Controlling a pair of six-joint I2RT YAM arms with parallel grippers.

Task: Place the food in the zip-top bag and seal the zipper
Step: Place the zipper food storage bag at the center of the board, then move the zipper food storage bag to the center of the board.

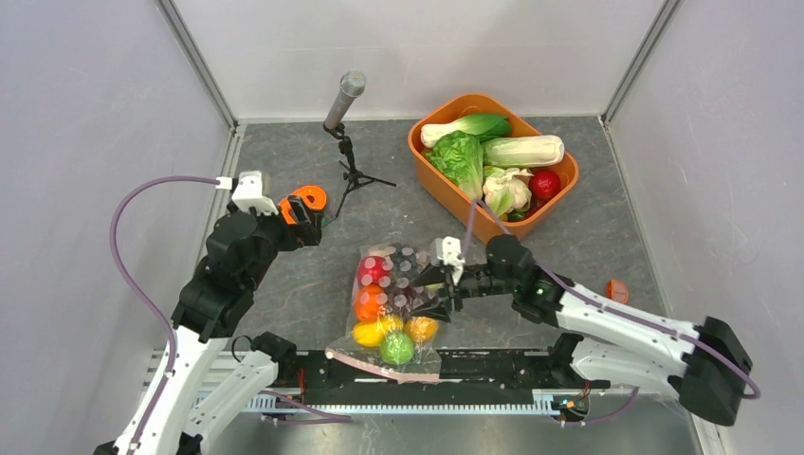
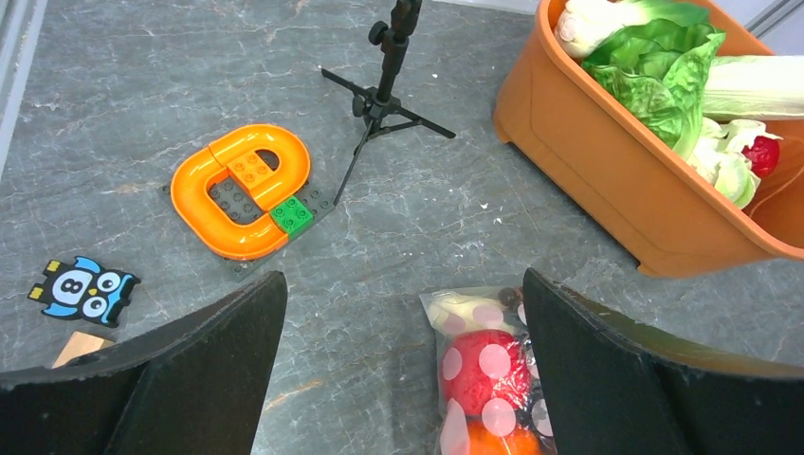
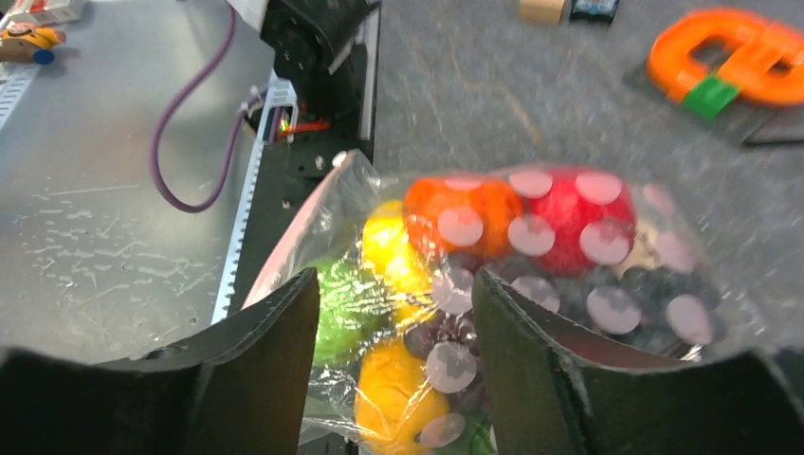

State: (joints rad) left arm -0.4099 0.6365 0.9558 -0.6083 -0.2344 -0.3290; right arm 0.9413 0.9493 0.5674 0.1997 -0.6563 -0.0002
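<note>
The zip-top bag (image 1: 393, 303) lies in the middle of the table, clear with white dots. It holds the food: a red piece (image 1: 373, 270), an orange piece (image 1: 370, 303), yellow pieces (image 1: 368, 333), a green piece (image 1: 396, 349) and dark grapes (image 1: 410, 275). The pinkish zipper (image 1: 379, 368) runs along the near edge, over the black rail. My right gripper (image 1: 431, 294) is open at the bag's right side. In the right wrist view (image 3: 393, 351) its fingers straddle the bag (image 3: 493, 275). My left gripper (image 1: 311, 226) is open and empty, left of the bag (image 2: 484, 370).
An orange tub (image 1: 431, 180) of leafy vegetables stands at the back right. A microphone on a tripod (image 1: 346, 100) stands at the back. An orange ring toy (image 2: 242, 190) and an owl sticker (image 2: 83, 289) lie to the left. A small orange item (image 1: 617, 290) lies at the right.
</note>
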